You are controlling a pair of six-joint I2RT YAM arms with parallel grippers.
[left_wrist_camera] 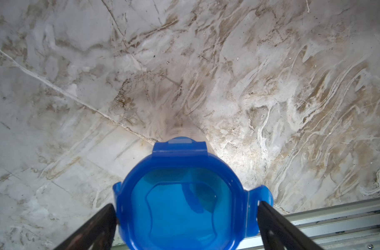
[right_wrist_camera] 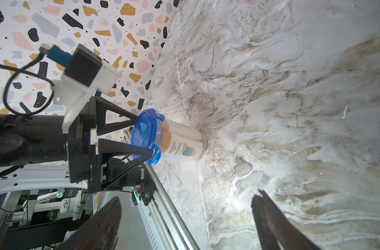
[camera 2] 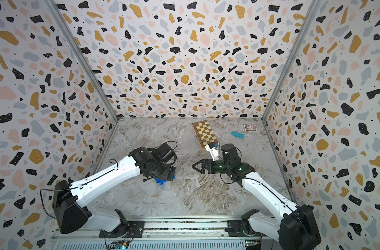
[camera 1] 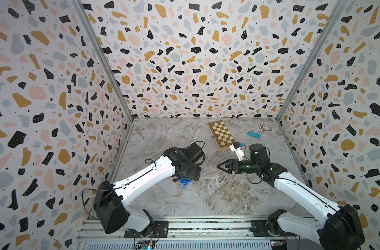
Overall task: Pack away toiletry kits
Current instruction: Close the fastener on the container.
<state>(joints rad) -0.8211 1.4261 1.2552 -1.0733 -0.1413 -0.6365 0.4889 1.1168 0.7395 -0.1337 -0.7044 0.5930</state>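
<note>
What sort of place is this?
Probably a robot test booth: patterned walls box in a marble-look tabletop, and the left arm and right arm sit on a metal rail.

Left gripper [right_wrist_camera: 144, 134] points straight down, jaws wide apart; right gripper [camera 1: 222, 167] lies level, jaws spread, aimed toward left arm [camera 1: 145, 177].

Bright, diffuse light; soft shadows on table [camera 1: 206, 194]; wide-angle bending at edges; wrist-view foreground blurred.

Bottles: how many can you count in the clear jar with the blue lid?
2. A labelled bottle and a plainer bottle stand side by side under the blue lid, in the right wrist view. More may hide behind them.
</note>
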